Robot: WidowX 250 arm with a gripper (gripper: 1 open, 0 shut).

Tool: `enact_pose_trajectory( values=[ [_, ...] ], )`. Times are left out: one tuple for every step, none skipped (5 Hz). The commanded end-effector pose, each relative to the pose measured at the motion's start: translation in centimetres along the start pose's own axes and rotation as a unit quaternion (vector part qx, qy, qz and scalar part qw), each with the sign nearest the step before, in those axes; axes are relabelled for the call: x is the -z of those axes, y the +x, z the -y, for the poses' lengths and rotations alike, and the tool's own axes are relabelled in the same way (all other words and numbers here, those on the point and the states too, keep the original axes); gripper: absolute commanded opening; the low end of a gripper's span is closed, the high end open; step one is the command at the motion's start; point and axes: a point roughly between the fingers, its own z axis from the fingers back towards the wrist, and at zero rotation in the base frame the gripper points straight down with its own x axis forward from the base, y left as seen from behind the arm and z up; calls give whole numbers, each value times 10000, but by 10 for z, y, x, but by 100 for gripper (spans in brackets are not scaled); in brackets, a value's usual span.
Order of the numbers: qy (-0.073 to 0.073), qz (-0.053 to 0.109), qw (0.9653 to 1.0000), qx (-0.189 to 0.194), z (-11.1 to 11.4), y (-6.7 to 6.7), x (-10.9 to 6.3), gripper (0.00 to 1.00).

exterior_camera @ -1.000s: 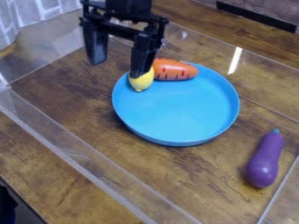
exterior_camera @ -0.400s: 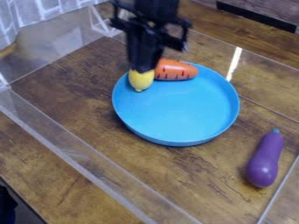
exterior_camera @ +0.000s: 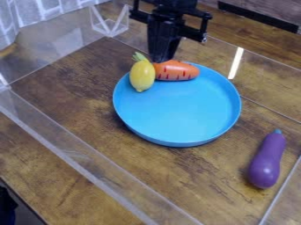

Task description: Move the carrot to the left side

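Your gripper (exterior_camera: 165,58) hangs over the carrot (exterior_camera: 178,71) with its jaws together, seemingly holding nothing. The carrot lies at the blue plate's (exterior_camera: 188,119) far rim, touching the yellow lemon (exterior_camera: 143,75).

Gripper (exterior_camera: 165,54) fairly sharp, upper arm beyond the top edge
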Motion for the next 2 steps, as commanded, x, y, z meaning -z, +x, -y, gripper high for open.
enact_pose_trajectory(
  values=[
    [22,354,9991,211,-3,16,-9,0],
    [64,422,9988,247,-5,17,-12,0]
  ],
)
